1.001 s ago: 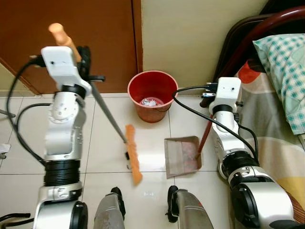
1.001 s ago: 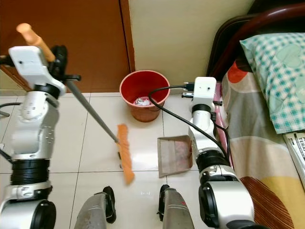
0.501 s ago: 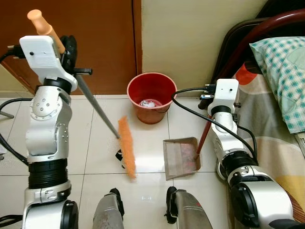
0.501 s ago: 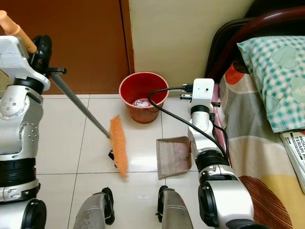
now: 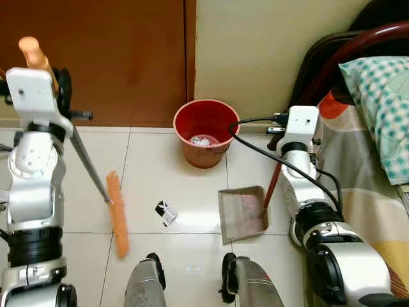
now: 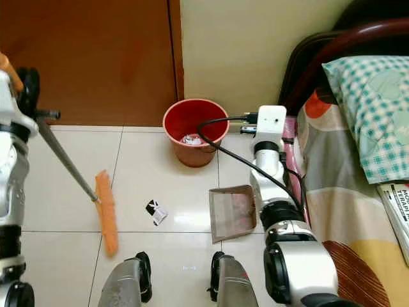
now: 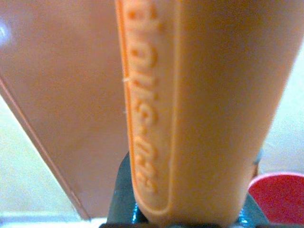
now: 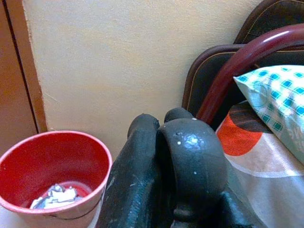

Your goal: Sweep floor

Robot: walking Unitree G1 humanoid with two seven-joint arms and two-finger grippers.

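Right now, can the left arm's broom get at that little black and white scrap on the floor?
Probably yes: the broom lies just left of the scrap, with bare tile between, and the dustpan waits beyond.

this is a bedroom in a home. a bed with a dark curved headboard stands along the right side, spread with a patterned sheet and a teal checked pillow. the floor is glossy cream tile, meeting a plain cream wall and a brown wooden door. a red bucket holding scrap paper sits at the foot of the wall, near the door's edge.
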